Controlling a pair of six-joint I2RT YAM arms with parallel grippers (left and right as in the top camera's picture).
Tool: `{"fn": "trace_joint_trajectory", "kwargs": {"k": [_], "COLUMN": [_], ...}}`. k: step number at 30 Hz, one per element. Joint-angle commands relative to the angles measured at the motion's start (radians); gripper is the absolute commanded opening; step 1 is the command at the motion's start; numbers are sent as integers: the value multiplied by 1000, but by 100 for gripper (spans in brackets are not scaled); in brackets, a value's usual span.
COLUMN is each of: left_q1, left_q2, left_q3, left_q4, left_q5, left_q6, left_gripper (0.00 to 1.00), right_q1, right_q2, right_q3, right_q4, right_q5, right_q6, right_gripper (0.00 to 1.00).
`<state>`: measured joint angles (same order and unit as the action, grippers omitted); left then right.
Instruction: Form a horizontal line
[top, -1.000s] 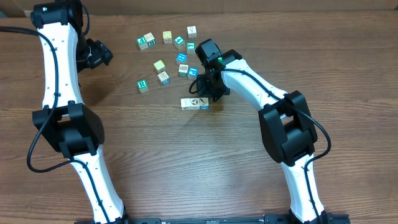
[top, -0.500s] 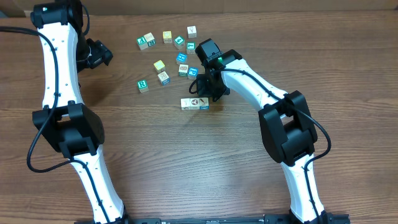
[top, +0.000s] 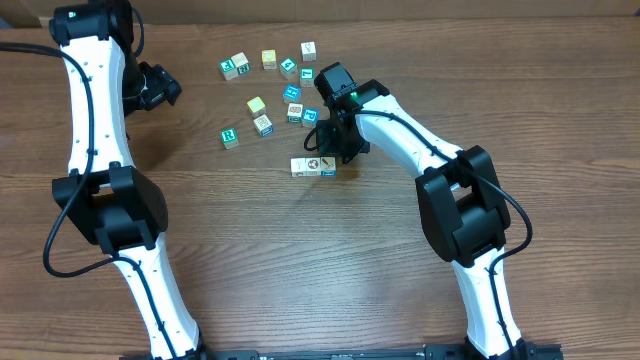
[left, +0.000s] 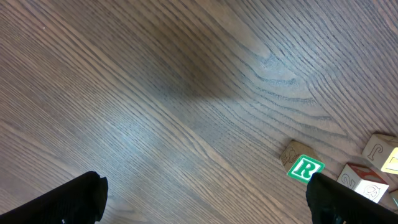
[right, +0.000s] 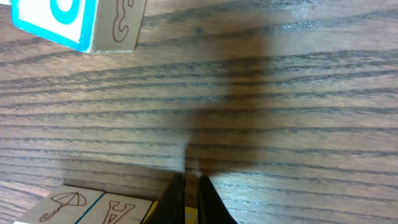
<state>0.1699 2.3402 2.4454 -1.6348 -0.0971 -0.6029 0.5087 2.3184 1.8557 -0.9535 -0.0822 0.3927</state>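
Note:
The horizontal line (top: 313, 167) is a short row of touching cubes on the wooden table, just left of centre. In the right wrist view its umbrella and A faces (right: 93, 208) show at the lower left. My right gripper (top: 334, 152) is shut, its tips (right: 191, 186) down at the row's right end with a bit of yellow cube face showing under them. Nothing is gripped between them. My left gripper (top: 165, 88) hangs far to the left, open and empty (left: 205, 199), well away from the row.
Several loose cubes (top: 265, 95) lie scattered behind the row. A green R cube (top: 230, 137) (left: 305, 168) sits at their left edge. A blue-faced cube (right: 56, 18) lies just beyond my right fingertips. Bare wood (top: 300, 260) spreads in front of the row.

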Motion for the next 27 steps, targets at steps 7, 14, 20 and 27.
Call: {"fn": "trace_joint_trajectory", "kwargs": {"k": [7,14,20,27], "left_q1": [-7,-7,-7,-6], "left_q2": [-6,-6,-6,-6], "left_q3": [-2,-3,-3,-3], "left_q4": [-2,-2,-2,-2], "left_q5": [-2,-2,-2,-2], "left_q6": [-3,-3,-3,-3], "left_gripper": [100,100,100,100], "right_q1": [3,3,3,3], "right_q2": [8,8,8,8], "right_q3": [-4,-5,-5,-4], "right_q4": [17,9,4,4], "right_q5": [-10,-10,-11,-26], "right_q6": [-1,-1,-1,-1], "right_gripper": [4,4,4,4]}}
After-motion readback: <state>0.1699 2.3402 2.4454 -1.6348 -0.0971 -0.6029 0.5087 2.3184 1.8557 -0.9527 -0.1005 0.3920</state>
